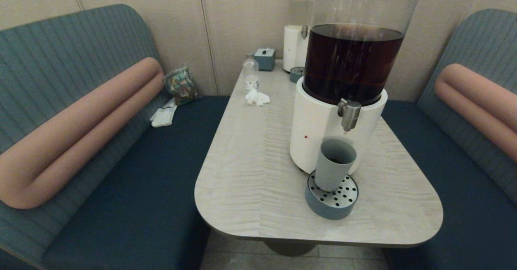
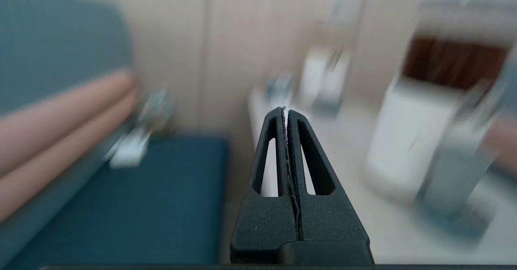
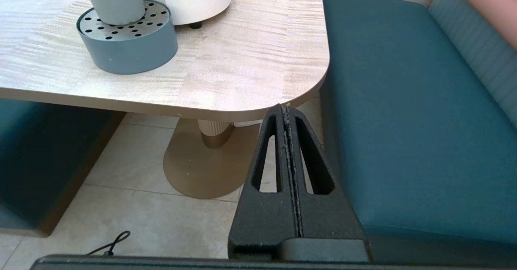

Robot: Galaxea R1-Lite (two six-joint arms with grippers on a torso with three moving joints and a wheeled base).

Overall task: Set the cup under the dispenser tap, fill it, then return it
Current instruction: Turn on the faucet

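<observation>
The left gripper [image 2: 286, 114] has its two black fingers pressed together with nothing between them. It hangs in the air off the table's left side, above the dark blue bench seat [image 2: 133, 197], and points toward the far wall; the view beyond it is smeared. The right gripper [image 3: 286, 110] is pressed together and empty too — it sits low, off the near right corner of the table [image 3: 242, 60], over the tiled floor [image 3: 133, 205] and just beside the right bench.

Neither arm shows in the head view. There the cup [image 1: 334, 164] stands upright on the round drip tray [image 1: 323, 207], near the table's front edge and right of its middle. It is directly below the dispenser tap [image 1: 348, 114], apart from the spout, with a little dark liquid in its bottom. Behind it rises the dispenser [image 1: 315, 137], its clear tank holding dark brown liquid. At the far end stand a small clear bottle [image 1: 250, 73], a crumpled tissue [image 1: 257, 97] and a second, paler dispenser [image 1: 294, 46].
</observation>
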